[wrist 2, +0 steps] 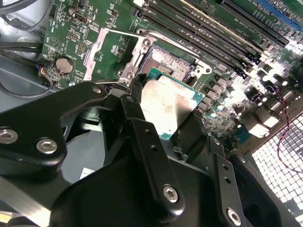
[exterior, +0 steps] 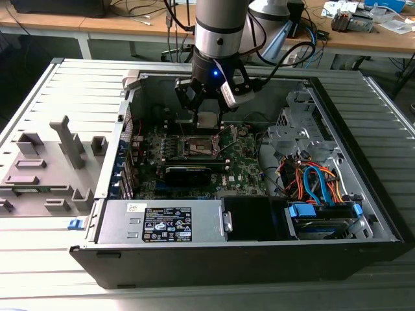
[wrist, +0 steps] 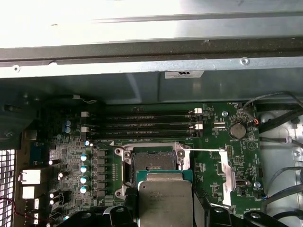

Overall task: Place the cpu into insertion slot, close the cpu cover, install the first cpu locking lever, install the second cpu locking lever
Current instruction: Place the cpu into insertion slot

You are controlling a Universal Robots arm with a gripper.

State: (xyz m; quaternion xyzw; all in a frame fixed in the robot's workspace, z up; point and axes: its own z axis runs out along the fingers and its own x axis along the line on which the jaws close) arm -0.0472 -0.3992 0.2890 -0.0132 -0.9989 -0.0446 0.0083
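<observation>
Wooden desks [exterior: 123,26] behind, end effector [wrist 2: 168,111] grips the cpu [wrist: 165,203].

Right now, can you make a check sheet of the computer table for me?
Surface: grey ribbed table, with an open case lying on it.
Job's things: cpu held near the slot, not in it; cover open.
Clutter: grey holders and a blue clip at the exterior view's left.
Grippers: gripper shut on the cpu.
Cables: orange and blue cables inside the case.
Surroundings: wooden benches behind the table.
</observation>
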